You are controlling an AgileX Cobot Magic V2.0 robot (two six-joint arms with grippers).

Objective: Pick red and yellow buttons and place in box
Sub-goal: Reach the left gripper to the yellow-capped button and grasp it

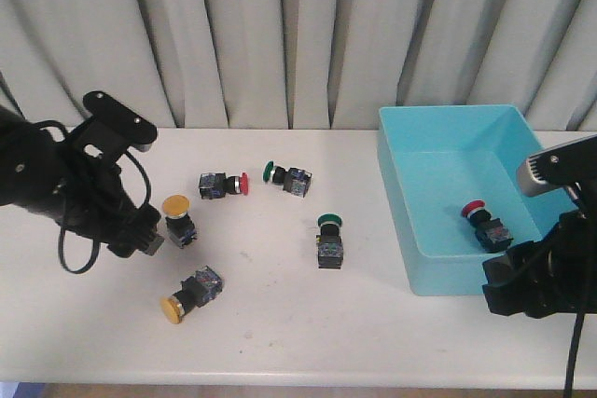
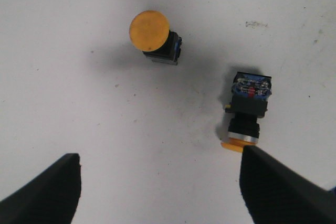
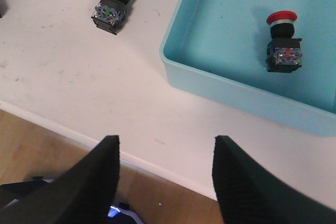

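Grey curtains back a white worktop. Left hand is released, empty, beside two yellow buttons at nine o'clock; a red button lies left of centre. Another red sits in the box at three o'clock, right hand released. Next: probably close on a yellow.
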